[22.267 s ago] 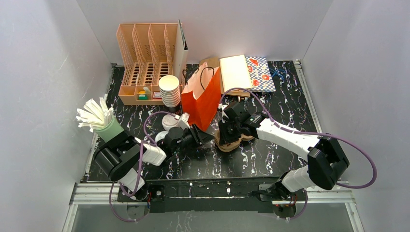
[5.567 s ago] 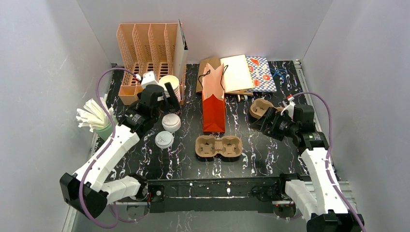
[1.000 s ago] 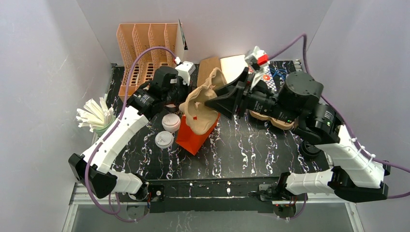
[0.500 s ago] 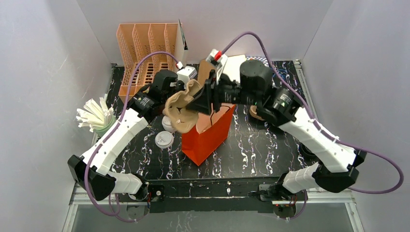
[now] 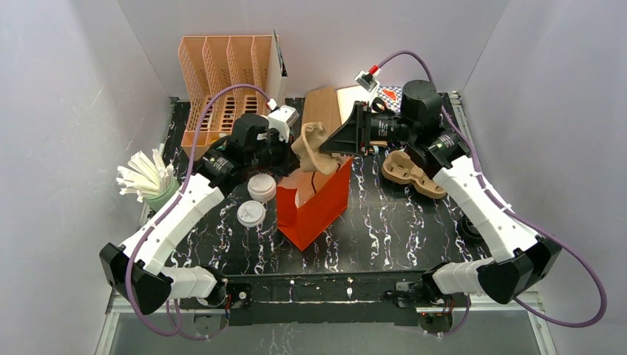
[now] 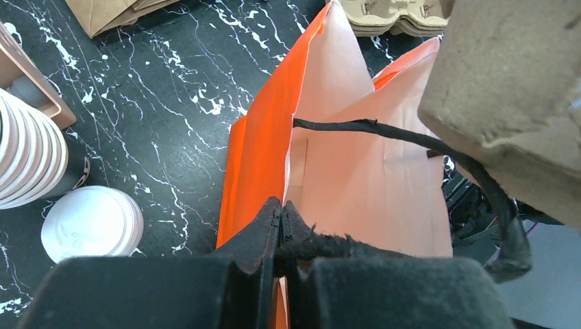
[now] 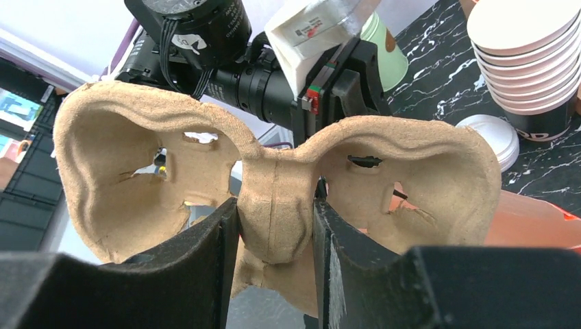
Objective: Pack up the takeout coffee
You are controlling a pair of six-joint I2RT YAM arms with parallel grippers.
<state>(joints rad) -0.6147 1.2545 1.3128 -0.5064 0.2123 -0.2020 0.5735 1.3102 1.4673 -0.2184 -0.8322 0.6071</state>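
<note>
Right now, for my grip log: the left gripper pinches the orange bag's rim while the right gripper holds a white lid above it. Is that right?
Not quite. The right gripper holds a cup carrier by its middle, not a white lid, as the right wrist view shows. The left gripper does pinch the bag at its rim, with the carrier above it.

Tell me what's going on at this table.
Two robot arms are working on an orange paper bag that stands in the middle of the table. The left claw is shut on the bag's rim by its black cord handle, with the mouth open. The right claw grips a cardboard cup carrier by its middle bridge and holds it tilted just above the bag's mouth. Both wells of the carrier are empty.
</note>
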